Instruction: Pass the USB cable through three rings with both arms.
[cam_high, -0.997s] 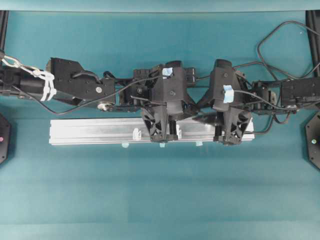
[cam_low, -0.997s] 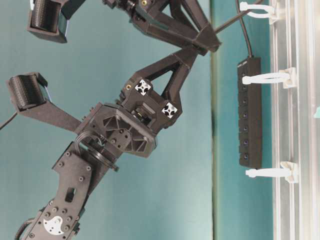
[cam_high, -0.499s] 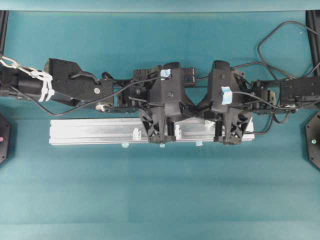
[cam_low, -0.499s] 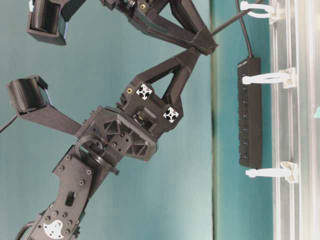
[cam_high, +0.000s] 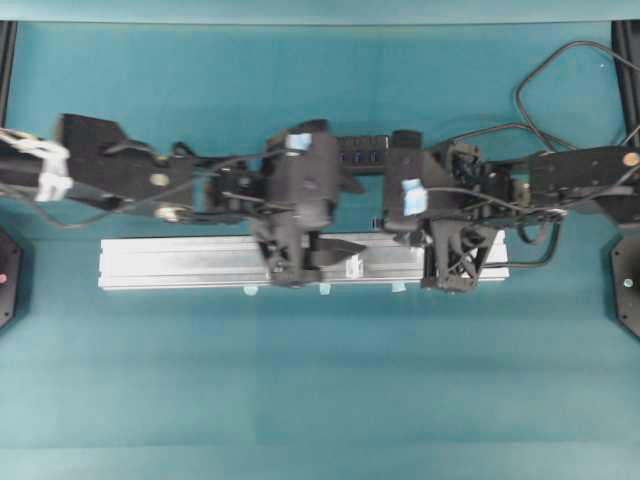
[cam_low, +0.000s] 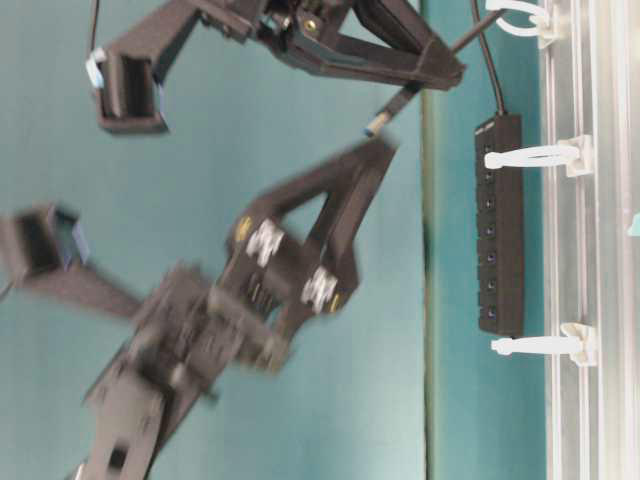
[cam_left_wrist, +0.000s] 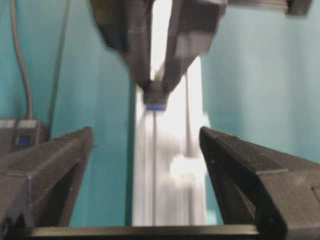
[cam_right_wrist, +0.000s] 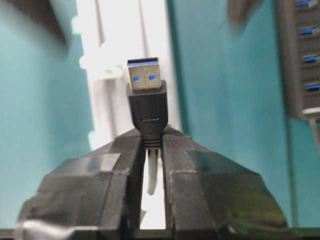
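Note:
The USB cable's black plug (cam_right_wrist: 146, 95), with a blue-tongued metal end, sticks out past my right gripper (cam_right_wrist: 150, 139), which is shut on its strain relief. At table level the plug (cam_low: 387, 117) hangs above the table, and the cable (cam_low: 472, 28) runs back toward the top ring (cam_low: 520, 15). Two more rings (cam_low: 530, 157) (cam_low: 535, 345) stand on the silver rail (cam_low: 590, 250). My left gripper (cam_left_wrist: 145, 135) is open and empty. It faces the plug (cam_left_wrist: 156, 100) from a short gap, with a blurred ring (cam_left_wrist: 186, 167) below.
A black multi-port hub (cam_low: 500, 220) lies alongside the rail, with its own cable leaving the top end. Loose black cabling (cam_high: 560, 70) loops at the back right. Pale blue tape tabs (cam_high: 250, 291) mark the rail's front edge.
My left gripper let go of the plug, opened wide and drew back to the left, blurred in motion. The right gripper stayed shut on the plug and now holds it alone.

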